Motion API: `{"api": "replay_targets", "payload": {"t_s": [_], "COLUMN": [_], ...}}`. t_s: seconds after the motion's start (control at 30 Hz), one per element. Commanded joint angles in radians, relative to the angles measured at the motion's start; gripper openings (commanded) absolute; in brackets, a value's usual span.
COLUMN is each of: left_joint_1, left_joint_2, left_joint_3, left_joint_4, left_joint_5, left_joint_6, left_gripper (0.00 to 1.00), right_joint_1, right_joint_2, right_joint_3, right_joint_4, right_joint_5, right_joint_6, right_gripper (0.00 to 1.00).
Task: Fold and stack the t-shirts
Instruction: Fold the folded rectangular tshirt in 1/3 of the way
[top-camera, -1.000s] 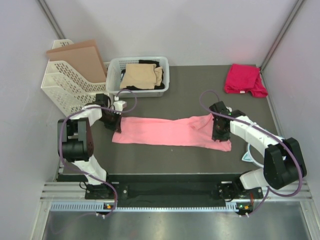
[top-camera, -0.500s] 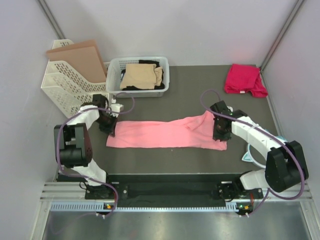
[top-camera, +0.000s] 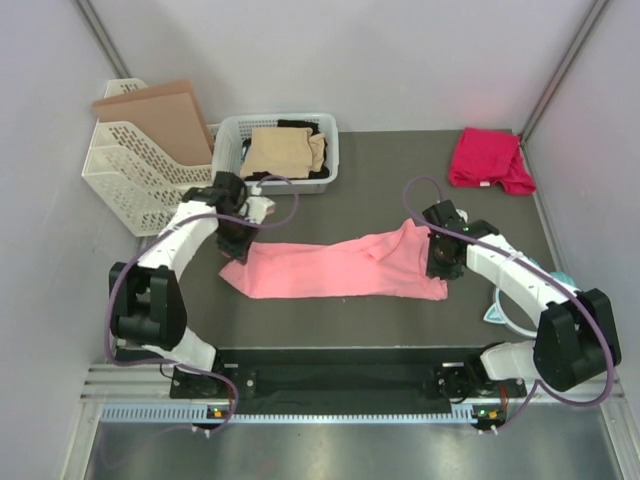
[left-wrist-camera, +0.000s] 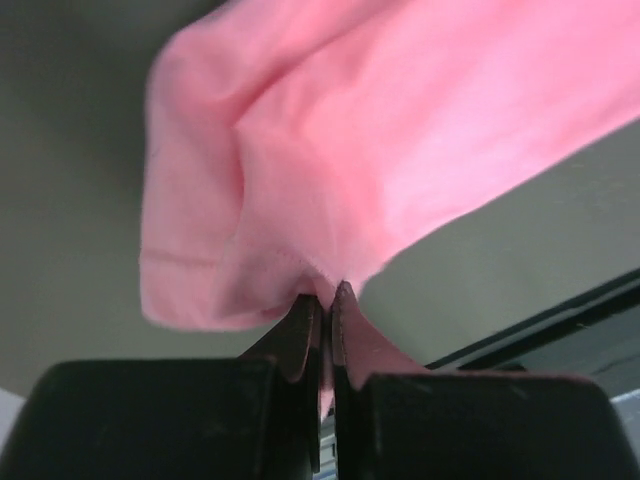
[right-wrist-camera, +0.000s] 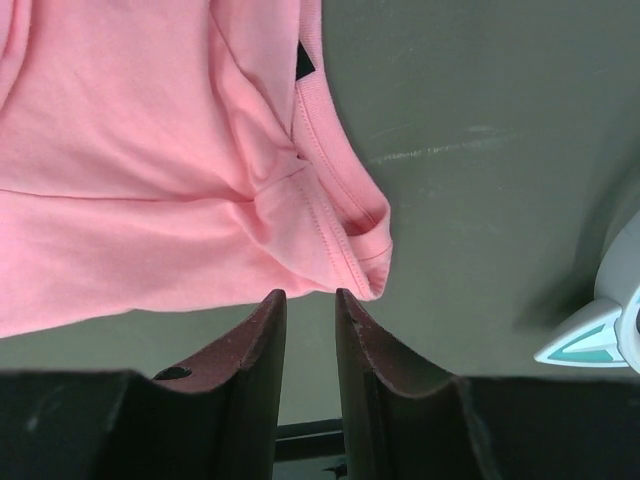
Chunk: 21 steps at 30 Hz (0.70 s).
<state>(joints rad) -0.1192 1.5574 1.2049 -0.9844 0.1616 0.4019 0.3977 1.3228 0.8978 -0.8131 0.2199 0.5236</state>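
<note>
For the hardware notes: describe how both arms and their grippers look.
The left arm and right arm match: white tube-like links between chunky black joints, each with a purple cable looping alongside. The left gripper and right gripper each have a black blocky body and two dark, tapered fingers with brownish inner faces. No markings show.

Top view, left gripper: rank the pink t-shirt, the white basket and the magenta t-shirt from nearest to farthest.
1. The pink t-shirt: its left end is pinched in the jaws of the left gripper.
2. The white basket: just behind the gripper, at the table's back left.
3. The magenta t-shirt: in the far back right corner.
</note>
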Motion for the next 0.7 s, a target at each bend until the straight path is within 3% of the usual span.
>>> {"api": "replay_targets", "payload": {"t_s": [0.0,0.37,0.67], "left_joint_1": [-0.152,-0.362,-0.519], "left_joint_2": [0.010,0.206,0.381], "left_joint_3": [0.057,0.304,0.403], "left_joint_4": [-0.072,-0.112,-0.092], "left_joint_5": [-0.013,-0.020,-0.053], "left_joint_6": [-0.109,-0.218,-0.252], "left_gripper": [0.00,0.00,0.00], "right_joint_1": [0.013,0.013,0.013], "right_joint_2": [-0.040,-0.050,-0.053], "right_joint_3": [0.027,0.027,0.032], "right_joint_4": [0.009,0.011,0.000], "right_joint_5": [0.007,0.001,-0.002], "right_joint_6": [-0.011,-0.017,-0.017], "right_gripper": [0.27,0.27,0.27]}}
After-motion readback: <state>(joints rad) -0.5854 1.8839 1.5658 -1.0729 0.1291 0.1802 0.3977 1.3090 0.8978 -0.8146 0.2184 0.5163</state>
